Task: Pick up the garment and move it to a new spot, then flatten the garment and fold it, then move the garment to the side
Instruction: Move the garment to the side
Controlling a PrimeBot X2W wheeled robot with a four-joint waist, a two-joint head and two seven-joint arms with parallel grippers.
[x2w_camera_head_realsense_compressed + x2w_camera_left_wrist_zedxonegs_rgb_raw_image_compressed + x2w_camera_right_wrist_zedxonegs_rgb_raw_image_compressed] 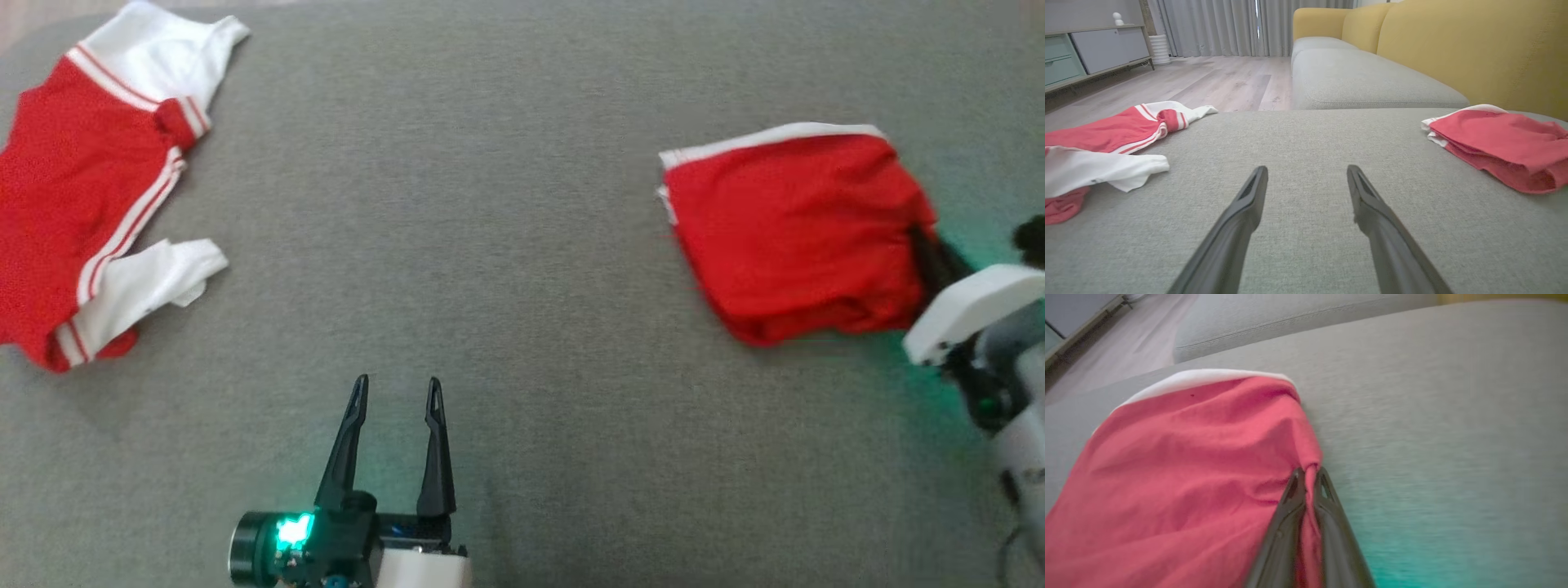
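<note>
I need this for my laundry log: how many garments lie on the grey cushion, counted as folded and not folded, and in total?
Folded garments: 1, the red folded garment, pinched at its edge by the right gripper.
Garments not folded: 1, the red-and-white garment, lying spread out.
Total: 2 garments.

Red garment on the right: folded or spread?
Folded: red garment lies compact, layered edges stacked at its white-trimmed end; right gripper shut on its edge.
</note>
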